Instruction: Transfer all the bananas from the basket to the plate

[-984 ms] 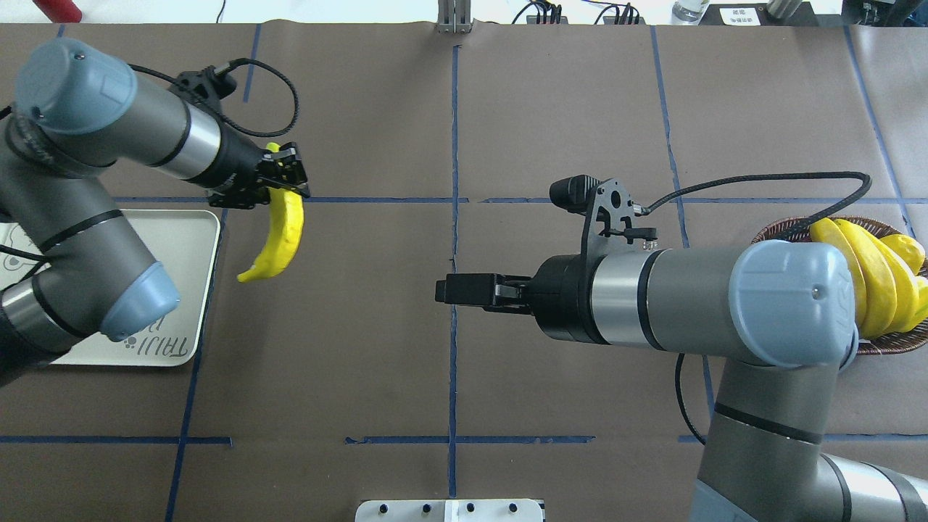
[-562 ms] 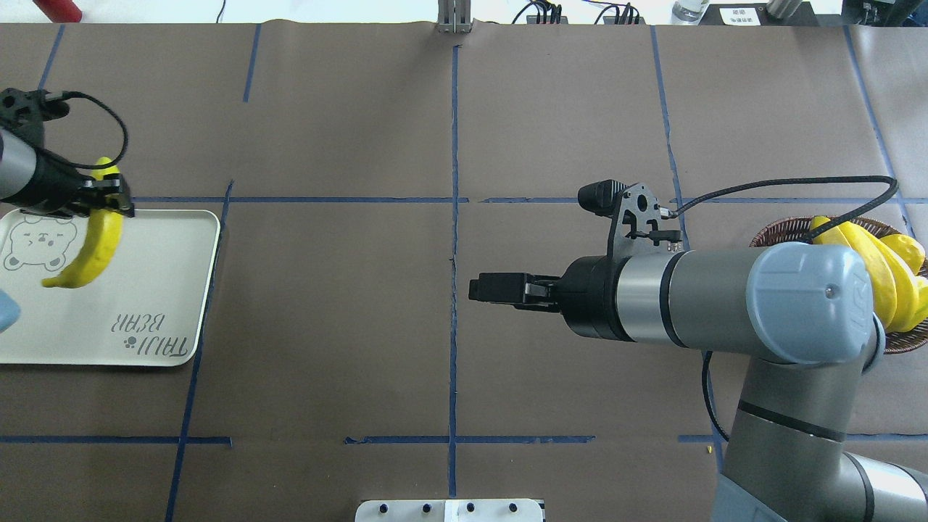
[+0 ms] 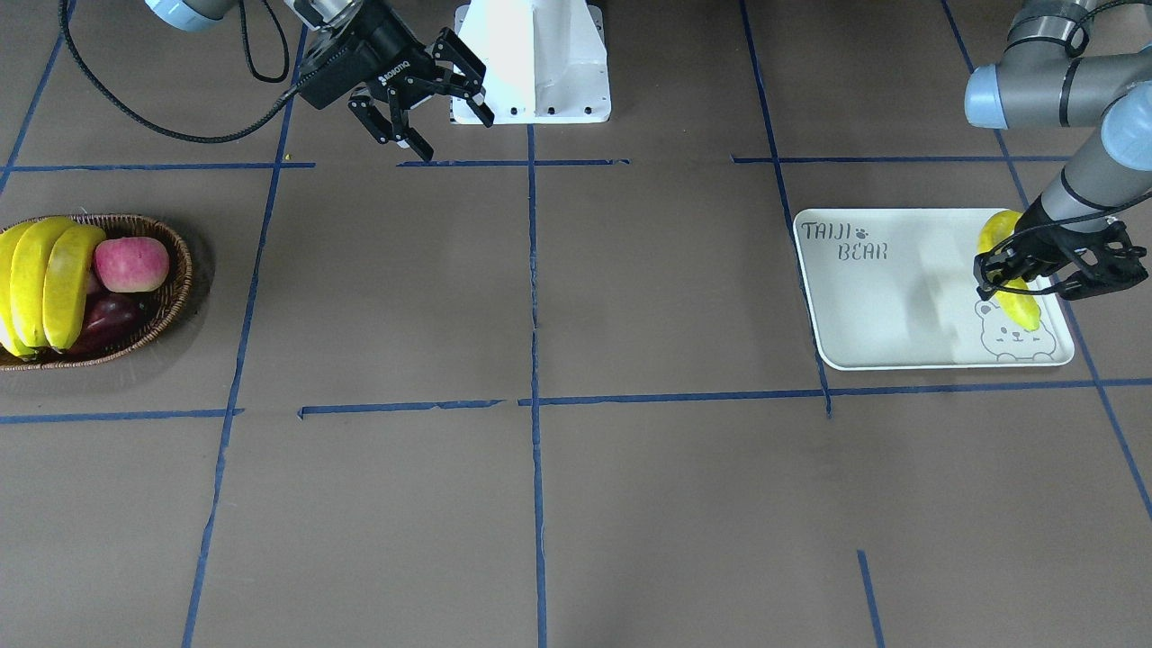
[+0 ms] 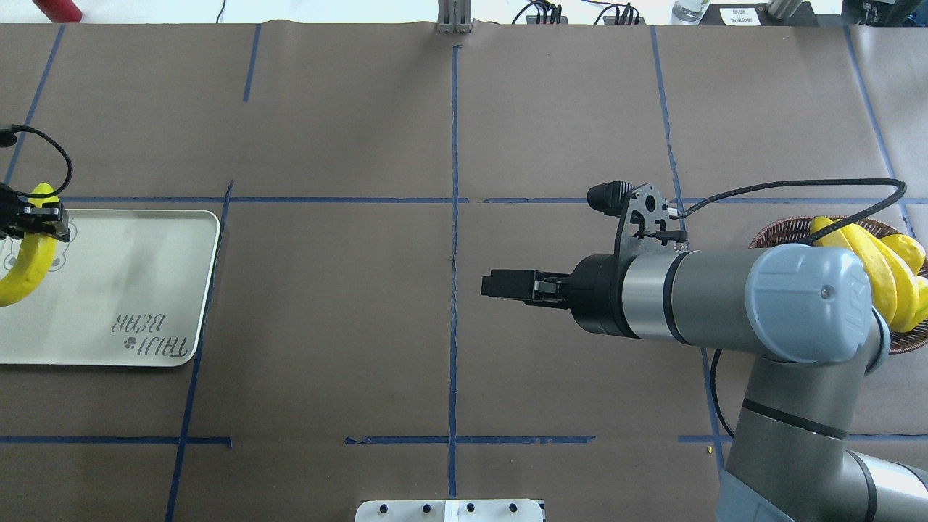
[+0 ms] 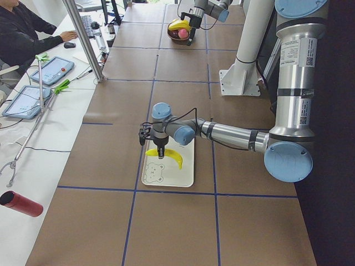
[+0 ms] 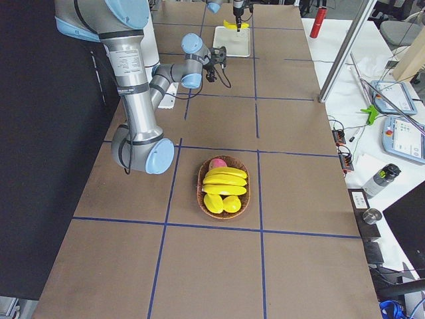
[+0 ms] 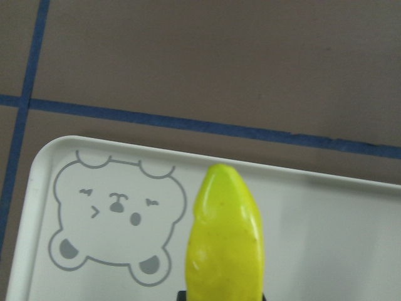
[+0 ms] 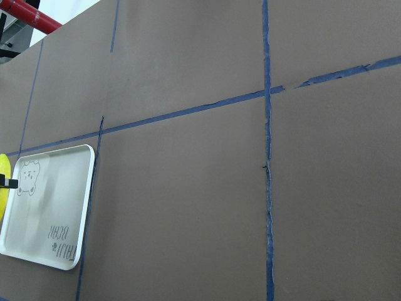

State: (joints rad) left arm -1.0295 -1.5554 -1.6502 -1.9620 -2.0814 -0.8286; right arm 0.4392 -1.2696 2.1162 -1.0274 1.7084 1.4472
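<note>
Woven wicker basket [image 3: 184,272], smooth plate [image 3: 900,306] (matt)

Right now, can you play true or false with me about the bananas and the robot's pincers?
1. The left pincer is gripping a banana at the tray. True.
2. The right pincer is gripping a banana too. False: it is open and empty, out over the table.
3. The basket has only bananas in it. False: a pink-red apple and a dark fruit lie beside the bananas.
4. There are bananas left in the basket. True.
5. The gripped banana is next to the words TAIJI BEAR. False: it is at the corner with the bear drawing, away from the words.
</note>
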